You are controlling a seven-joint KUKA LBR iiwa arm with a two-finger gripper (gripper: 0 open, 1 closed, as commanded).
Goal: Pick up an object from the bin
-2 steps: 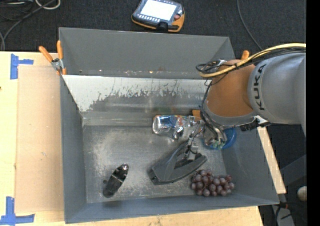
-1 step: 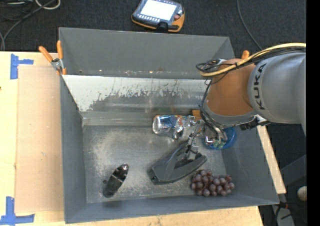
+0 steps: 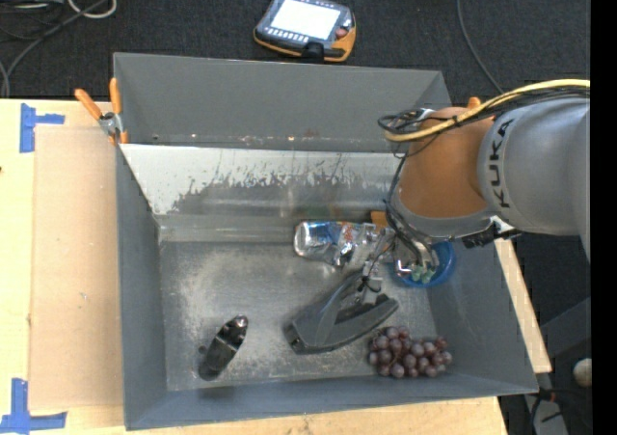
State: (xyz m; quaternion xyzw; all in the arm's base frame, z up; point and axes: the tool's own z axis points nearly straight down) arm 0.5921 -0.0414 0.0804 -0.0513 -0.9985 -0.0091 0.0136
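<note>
My pincer (image 3: pixel 370 274), its state impossible to tell, sits over one dark grey wedge (image 3: pixel 333 325) at the front of the bin (image 3: pixel 241 105), between one crumpled foil wrapper (image 3: pixel 323 238), one blue ring (image 3: pixel 439 267) and one purple grape bunch (image 3: pixel 409 353).

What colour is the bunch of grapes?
Dark purple; the grapes show best in the camera view.
</note>
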